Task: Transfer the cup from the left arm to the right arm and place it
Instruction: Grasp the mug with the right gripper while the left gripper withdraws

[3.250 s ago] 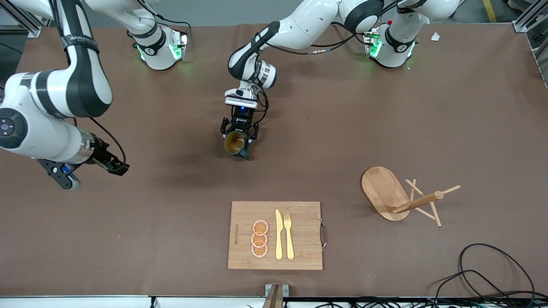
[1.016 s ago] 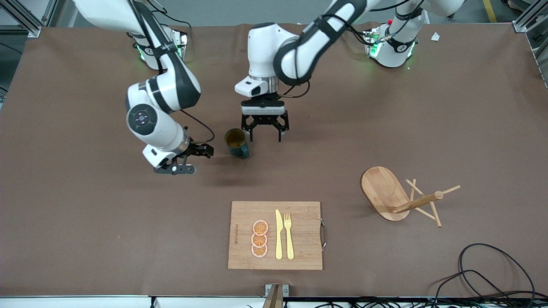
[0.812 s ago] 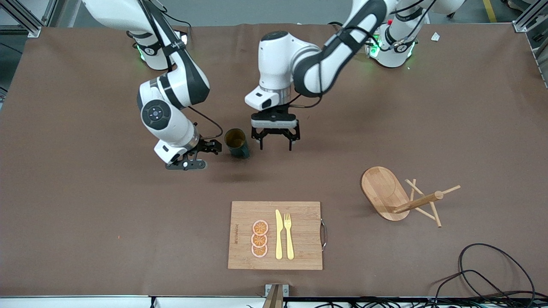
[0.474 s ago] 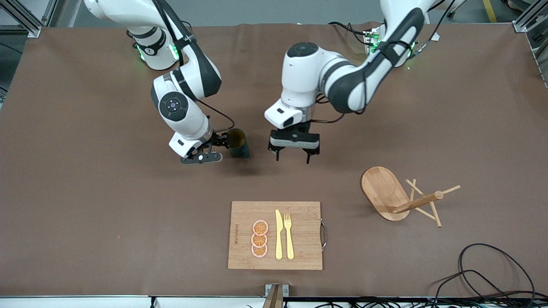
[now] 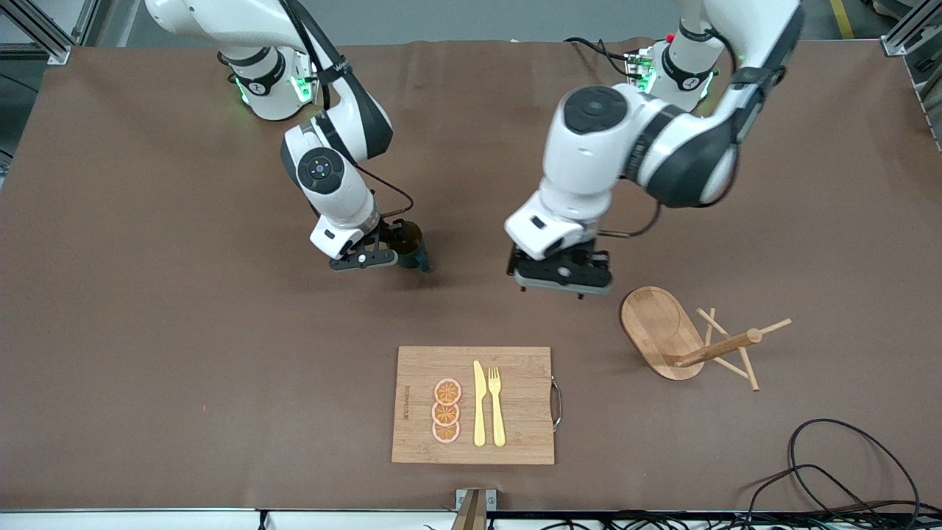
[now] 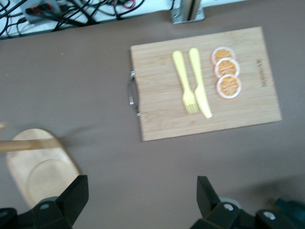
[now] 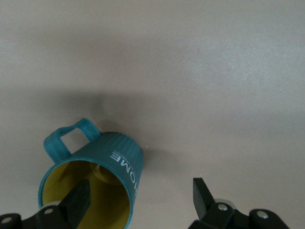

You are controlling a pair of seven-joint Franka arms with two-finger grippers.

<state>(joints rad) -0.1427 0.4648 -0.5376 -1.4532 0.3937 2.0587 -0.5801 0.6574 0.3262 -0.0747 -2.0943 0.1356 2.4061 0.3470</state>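
White capital letters ran around the outside of the teal cup (image 7: 102, 169), just below its rim; in the right wrist view "OME" read clearly, preceded by a partly turned letter that looked like an H, so the word was probably "HOME". A smaller line of white print sat beside it, too fine to read. The bamboo cutting board (image 6: 248, 112), lying near the tabletop's front edge, carried a dark branded word along one short edge (image 6: 261, 79), but its letters could not be made out in any view.
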